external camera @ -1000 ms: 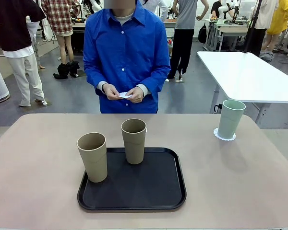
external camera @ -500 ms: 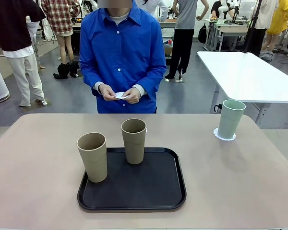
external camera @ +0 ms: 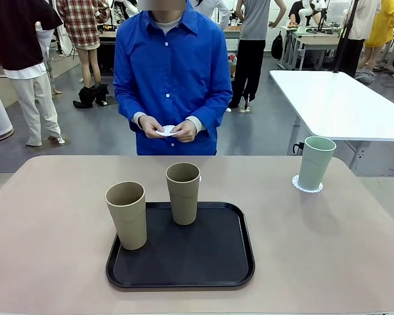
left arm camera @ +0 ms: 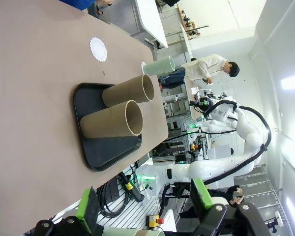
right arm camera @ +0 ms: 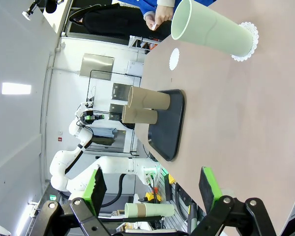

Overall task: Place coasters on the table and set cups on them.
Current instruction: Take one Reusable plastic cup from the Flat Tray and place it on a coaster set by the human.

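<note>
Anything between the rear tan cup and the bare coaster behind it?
Nothing visible. The coaster lies on open table just past the tray rim, behind the rear tan cup; only that low rim sits between them.

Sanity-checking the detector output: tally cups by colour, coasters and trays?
Tan cups: 2
Mint green cup: 1
Coasters: 3 (one under that cup, one bare on the table, one in the person's hands)
Black tray: 1
Total: 7
</note>
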Motion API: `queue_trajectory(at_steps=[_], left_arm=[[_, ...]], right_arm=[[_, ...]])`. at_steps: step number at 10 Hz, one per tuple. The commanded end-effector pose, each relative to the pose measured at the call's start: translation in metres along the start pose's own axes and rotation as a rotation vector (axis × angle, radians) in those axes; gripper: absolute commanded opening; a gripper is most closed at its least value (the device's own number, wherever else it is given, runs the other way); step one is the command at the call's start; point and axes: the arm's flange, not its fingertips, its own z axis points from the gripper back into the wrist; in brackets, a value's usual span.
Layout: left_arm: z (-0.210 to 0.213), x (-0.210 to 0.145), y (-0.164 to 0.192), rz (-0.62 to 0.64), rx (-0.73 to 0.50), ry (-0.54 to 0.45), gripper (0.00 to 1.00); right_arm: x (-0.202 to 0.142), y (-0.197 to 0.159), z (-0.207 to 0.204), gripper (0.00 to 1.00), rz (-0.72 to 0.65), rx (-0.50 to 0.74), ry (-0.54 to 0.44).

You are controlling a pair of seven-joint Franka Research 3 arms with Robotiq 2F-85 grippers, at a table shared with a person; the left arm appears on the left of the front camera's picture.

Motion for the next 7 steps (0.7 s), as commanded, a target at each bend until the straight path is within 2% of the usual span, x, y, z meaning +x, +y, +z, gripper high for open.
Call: queue_trajectory(at_steps=[1, 5, 6, 7], left_arm=[[0.001, 0.0, -0.001, -0.011, -0.021, -0.008, 1.0], [0.001, 0.0, -0.001, -0.011, -0.021, -0.008, 1.0], [0.001, 0.0, -0.001, -0.011, -0.021, -0.008, 1.0], [0.001, 0.0, -0.001, -0.011, -0.021, -0.008, 1.0]], right_arm=[[-0.002, 0.002, -0.001, 1.0, -0.003, -0.006, -0.003], [0.0, 0.0, 0.0, 1.0, 0.0, 0.0, 0.0], [0.008, 0.01, -0.001, 1.0, 0.098, 0.031, 0.15], [0.017, 0.038, -0.013, 1.0, 0.194, -0.028, 0.198]])
